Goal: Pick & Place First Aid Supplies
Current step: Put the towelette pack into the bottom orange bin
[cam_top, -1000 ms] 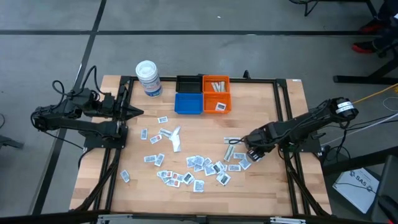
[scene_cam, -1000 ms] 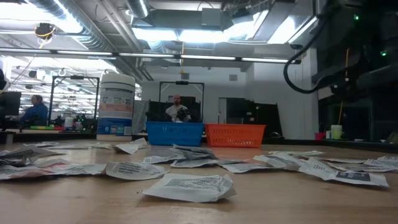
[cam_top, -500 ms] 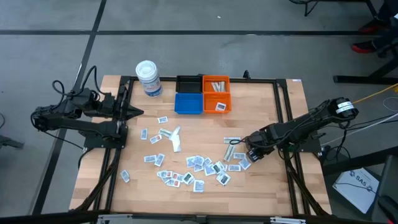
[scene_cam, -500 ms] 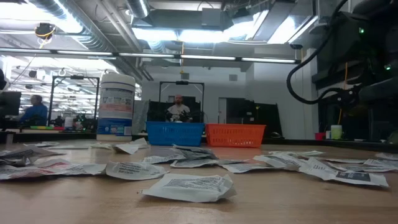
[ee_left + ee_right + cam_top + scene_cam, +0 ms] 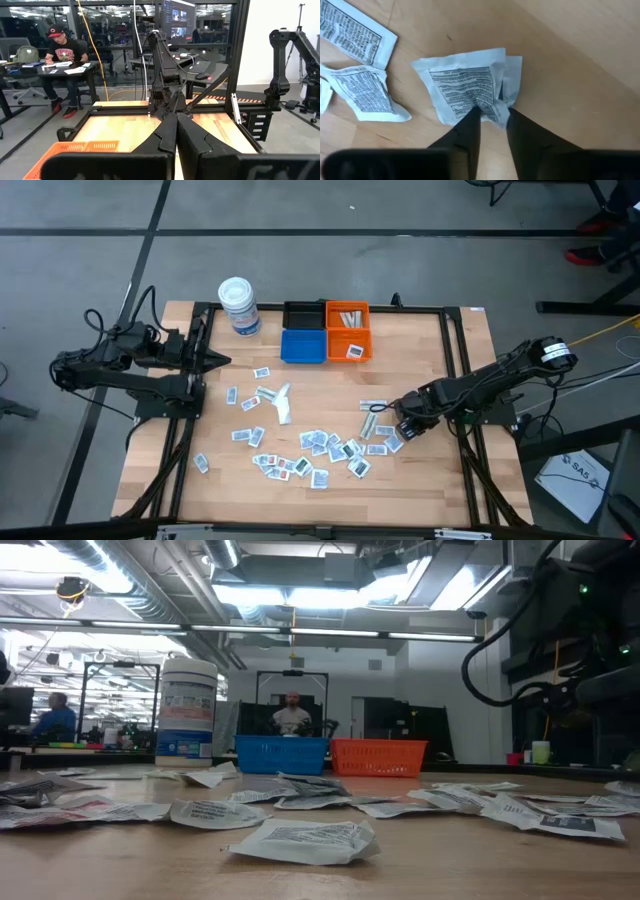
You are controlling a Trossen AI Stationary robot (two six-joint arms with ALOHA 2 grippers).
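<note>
on the right side of the wooden surface [image 5: 440,470], my right hand [image 5: 402,423] has come down among the scattered sachets [image 5: 325,448] and barely moved since a moment ago. only my right wrist view shows the grip: my two dark fingers [image 5: 470,127] pinch the edge of a crinkly white sachet [image 5: 465,92] with tiny black print, flat on the wood. my left hand [image 5: 222,361] waits at the left edge, fingers pressed together, holding nothing.

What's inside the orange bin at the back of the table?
The small orange plastic bin holds pale strips at its far end and one white printed sachet near its front wall. Anything beneath those cannot be seen, and from the low view its mesh wall hides the contents.
</note>
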